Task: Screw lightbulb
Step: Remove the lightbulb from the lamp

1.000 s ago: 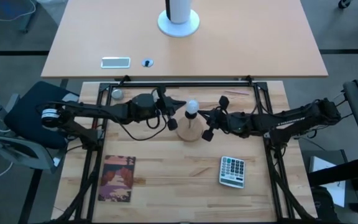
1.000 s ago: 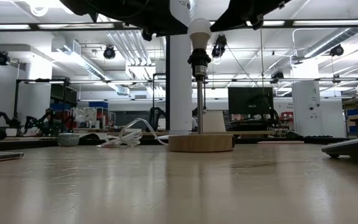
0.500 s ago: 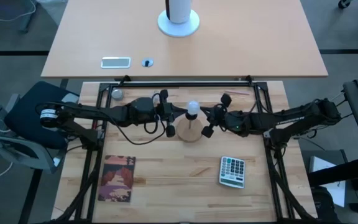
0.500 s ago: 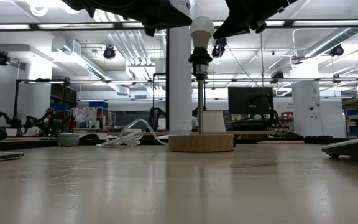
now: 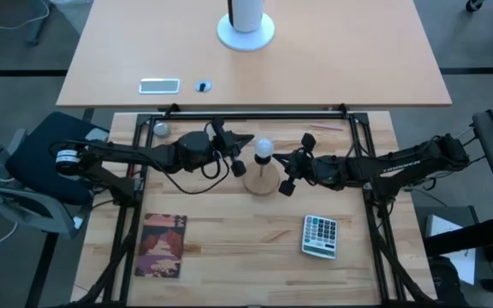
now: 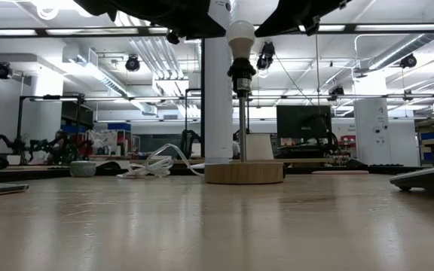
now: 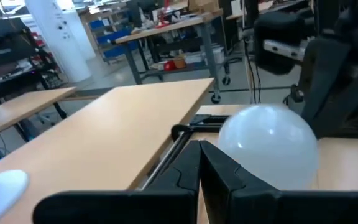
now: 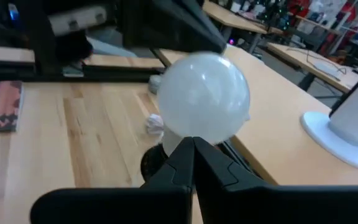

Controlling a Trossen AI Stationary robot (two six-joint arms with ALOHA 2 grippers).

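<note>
On the pale wood worktop (image 5: 229, 248), lightbulb (image 5: 264, 150) atop a round-based stand (image 5: 262, 181), left gripper (image 5: 243, 156) and right gripper (image 5: 286, 162) closed, empty, flanking it, calculator (image 5: 320, 235) nearby, workshop benches beyond.

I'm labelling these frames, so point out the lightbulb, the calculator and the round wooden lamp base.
lightbulb (image 5: 264, 150): high view, top of its frosted dome.
calculator (image 5: 320, 235): high view, middle of its keypad.
wooden lamp base (image 6: 244, 173): low view, front edge of the disc.
</note>
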